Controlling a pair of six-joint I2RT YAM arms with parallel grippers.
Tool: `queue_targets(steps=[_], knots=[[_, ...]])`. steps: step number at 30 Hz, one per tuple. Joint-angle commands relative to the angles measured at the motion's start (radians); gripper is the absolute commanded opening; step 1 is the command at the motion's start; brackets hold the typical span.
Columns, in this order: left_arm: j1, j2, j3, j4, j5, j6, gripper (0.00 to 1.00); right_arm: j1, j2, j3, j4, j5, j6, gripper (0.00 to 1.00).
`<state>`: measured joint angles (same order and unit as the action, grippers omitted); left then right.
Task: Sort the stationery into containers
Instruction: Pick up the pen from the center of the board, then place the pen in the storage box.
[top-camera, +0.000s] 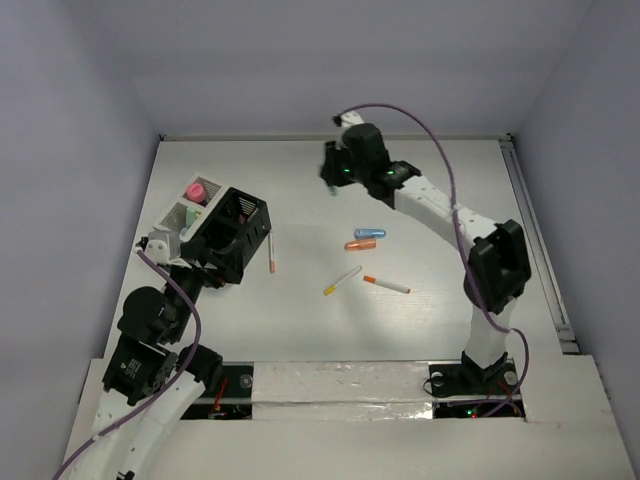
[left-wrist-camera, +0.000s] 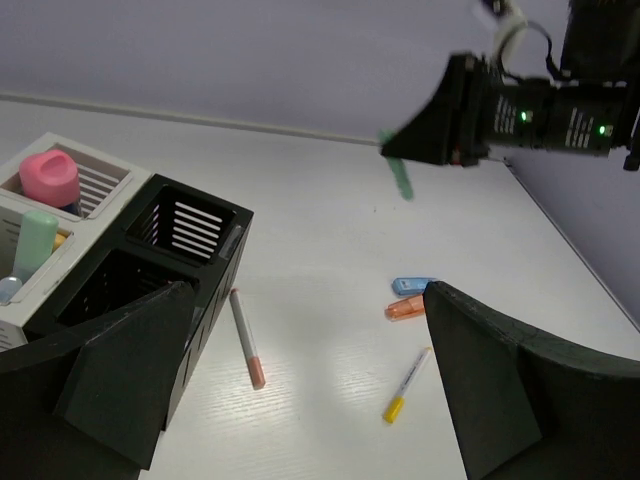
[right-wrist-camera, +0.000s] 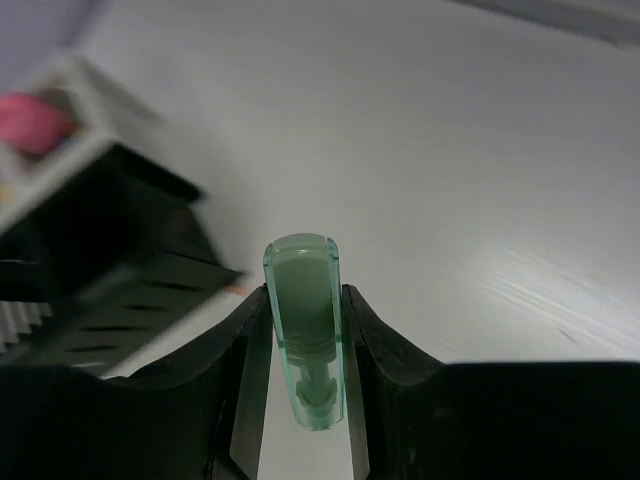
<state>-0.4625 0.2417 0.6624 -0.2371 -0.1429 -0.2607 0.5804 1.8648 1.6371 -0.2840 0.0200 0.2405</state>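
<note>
My right gripper (top-camera: 333, 183) is shut on a green marker (right-wrist-camera: 303, 330) and holds it in the air over the far middle of the table; the marker also shows in the left wrist view (left-wrist-camera: 400, 177). My left gripper (left-wrist-camera: 300, 400) is open and empty, one finger beside the black box (top-camera: 231, 233). The white box (top-camera: 185, 213) behind it holds a pink marker (top-camera: 197, 189) and a pale green one (left-wrist-camera: 37, 243). On the table lie a blue marker (top-camera: 370, 234), an orange marker (top-camera: 360, 244), a yellow-ended pen (top-camera: 342, 281), an orange-ended pen (top-camera: 386, 285) and another pen (top-camera: 272, 253) next to the black box.
Grey walls enclose the table on three sides. A rail (top-camera: 535, 240) runs along the right edge. White tape (top-camera: 340, 385) covers the near edge between the arm bases.
</note>
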Motion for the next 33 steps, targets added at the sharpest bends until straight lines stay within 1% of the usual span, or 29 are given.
queue_targets(steps=[1,2,3,4,5,6,8,10,12,16,19,23,26,29,32,33], knots=[[0.007,0.027,0.016,0.030,-0.003,-0.003,0.99,0.134,0.101,0.186,0.161,-0.181,0.052,0.26],[0.007,0.030,0.016,0.030,-0.003,-0.003,0.99,0.154,0.167,0.231,0.204,-0.233,0.074,0.26],[0.007,0.031,0.013,0.030,-0.004,-0.003,0.99,0.173,0.200,0.315,0.221,-0.247,0.082,0.27],[0.016,0.031,0.013,0.030,-0.004,-0.005,0.99,0.206,0.230,0.357,0.239,-0.253,0.089,0.27],[0.016,0.033,0.014,0.030,-0.006,-0.005,0.99,0.219,0.294,0.394,0.271,-0.256,0.111,0.27],[0.016,0.036,0.014,0.032,-0.004,-0.005,0.99,0.229,0.327,0.471,0.273,-0.259,0.120,0.28],[0.027,0.036,0.014,0.032,-0.006,-0.005,0.99,0.252,0.423,0.548,0.301,-0.261,0.153,0.28],[0.027,0.036,0.013,0.033,0.000,-0.005,0.99,0.253,0.477,0.637,0.293,-0.265,0.167,0.28],[0.036,0.039,0.013,0.033,0.003,-0.003,0.99,0.263,0.517,0.652,0.312,-0.255,0.180,0.28],[0.036,0.041,0.013,0.036,0.012,0.000,0.99,0.272,0.531,0.624,0.347,-0.232,0.175,0.29],[0.036,0.041,0.013,0.036,0.014,0.000,0.99,0.272,0.540,0.610,0.345,-0.203,0.163,0.30],[0.036,0.039,0.011,0.036,0.014,0.000,0.99,0.272,0.556,0.609,0.336,-0.216,0.164,0.31],[0.036,0.039,0.011,0.036,0.014,0.000,0.99,0.272,0.550,0.583,0.347,-0.226,0.174,0.36],[0.036,0.039,0.011,0.035,0.016,0.000,0.99,0.272,0.540,0.567,0.352,-0.232,0.174,0.47],[0.036,0.041,0.011,0.036,0.017,0.000,0.99,0.272,0.534,0.575,0.347,-0.241,0.168,0.54],[0.036,0.039,0.009,0.035,0.017,0.000,0.99,0.272,0.530,0.578,0.342,-0.241,0.160,0.60]])
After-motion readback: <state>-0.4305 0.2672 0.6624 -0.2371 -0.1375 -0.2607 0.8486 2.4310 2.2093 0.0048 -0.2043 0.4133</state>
